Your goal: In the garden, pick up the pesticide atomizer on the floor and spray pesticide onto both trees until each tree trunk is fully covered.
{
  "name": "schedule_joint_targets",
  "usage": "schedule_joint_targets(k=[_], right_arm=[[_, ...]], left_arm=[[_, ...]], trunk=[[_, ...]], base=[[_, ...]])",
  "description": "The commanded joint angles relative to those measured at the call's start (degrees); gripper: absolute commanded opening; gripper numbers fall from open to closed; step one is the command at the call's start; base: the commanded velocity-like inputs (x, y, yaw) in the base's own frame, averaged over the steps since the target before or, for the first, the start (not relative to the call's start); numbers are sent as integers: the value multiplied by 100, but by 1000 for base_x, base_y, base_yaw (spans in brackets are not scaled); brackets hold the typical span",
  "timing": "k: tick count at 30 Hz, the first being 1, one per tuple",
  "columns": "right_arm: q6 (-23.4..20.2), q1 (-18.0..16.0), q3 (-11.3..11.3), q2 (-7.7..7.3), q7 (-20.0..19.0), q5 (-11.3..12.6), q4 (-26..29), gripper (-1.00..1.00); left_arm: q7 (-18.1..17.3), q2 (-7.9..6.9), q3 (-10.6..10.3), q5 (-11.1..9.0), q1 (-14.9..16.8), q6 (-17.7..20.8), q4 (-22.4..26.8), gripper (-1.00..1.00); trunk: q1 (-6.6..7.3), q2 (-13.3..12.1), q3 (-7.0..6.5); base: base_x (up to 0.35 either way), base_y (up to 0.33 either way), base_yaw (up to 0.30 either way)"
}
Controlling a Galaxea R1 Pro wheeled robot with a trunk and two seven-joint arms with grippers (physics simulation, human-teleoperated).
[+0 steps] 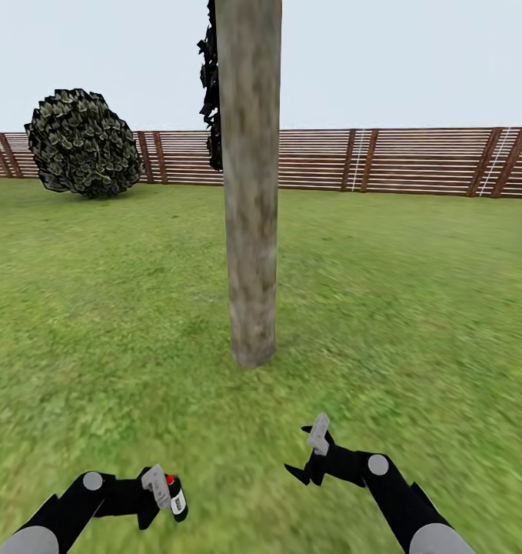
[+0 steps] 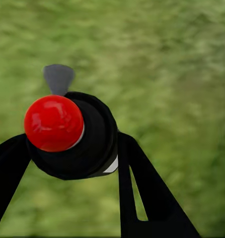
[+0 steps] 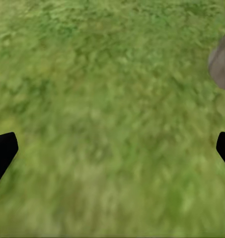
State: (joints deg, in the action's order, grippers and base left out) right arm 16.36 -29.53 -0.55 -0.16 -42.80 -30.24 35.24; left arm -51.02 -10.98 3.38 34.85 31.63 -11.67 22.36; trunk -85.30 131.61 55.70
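Grass (image 1: pixel 99 308) stretches out wide to the slatted fence (image 1: pixel 414 158), a round bush (image 1: pixel 82 143) off at the far left edge, and dead ahead stands the tree trunk (image 1: pixel 251 192), mottled grey-brown and bare of any white speckling that I can see. My guess is the robot has squared up to it for spraying. Left gripper (image 1: pixel 162 491), low and close to the body, is clamped on the pesticide atomizer (image 1: pixel 176 496), a slim black bottle showing a red cap in the head view and the left wrist view (image 2: pixel 53 123), held well short of the trunk. Right gripper (image 1: pixel 310 454) hangs spread and empty, presumably kept clear. A pale label sits on the bottle; any writing is too small to read.
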Motion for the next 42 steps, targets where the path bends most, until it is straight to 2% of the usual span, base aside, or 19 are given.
schedule_joint_targets(k=[1, 15, 20, 27, 28, 29, 35, 40, 42], right_arm=[[0, 0, -1, 0, 0, 0, 0, 100], [-17, -7, 91, 33, -43, -23, 41, 100], [-13, -9, 125, 42, -60, -19, 38, 100], [-17, -16, 351, 51, -71, -17, 44, 100], [-18, -16, 604, 51, -96, -17, 44, 100], [-18, -17, 634, 51, -151, -17, 44, 100], [-19, -23, 684, 59, -759, -16, 60, 100], [-19, -26, 695, 78, -842, -9, 54, 100], [-19, -26, 696, 92, -848, -9, 54, 100]], left_arm=[[0, 0, 1, -5, 0, 0, 0, -100], [-195, -3, -52, 30, 74, -25, 24, -100], [-355, 27, -56, 184, 87, -20, 98, -100], [-580, 91, -51, 413, 89, -16, 281, -100], [-1258, 93, -50, 579, 89, -14, 331, -100], [-1342, 96, -49, 588, 89, -13, 377, -100], [-1633, 166, -55, 615, 89, -12, 523, -100], [-1769, 290, -61, 630, 89, -18, 540, -100], [-1781, 360, -123, 731, 89, -10, 543, -100]], trunk=[[0, 0, 0], [0, 0, 0], [0, 0, 0], [0, 0, 0], [0, 0, 0], [0, 0, 0], [0, 0, 0], [0, 0, 0], [0, 0, 0]], base=[[0, 0, 0], [0, 0, 0], [0, 0, 0], [0, 0, 0], [0, 0, 0], [0, 0, 0], [0, 0, 0], [0, 0, 0], [0, 0, 0]])
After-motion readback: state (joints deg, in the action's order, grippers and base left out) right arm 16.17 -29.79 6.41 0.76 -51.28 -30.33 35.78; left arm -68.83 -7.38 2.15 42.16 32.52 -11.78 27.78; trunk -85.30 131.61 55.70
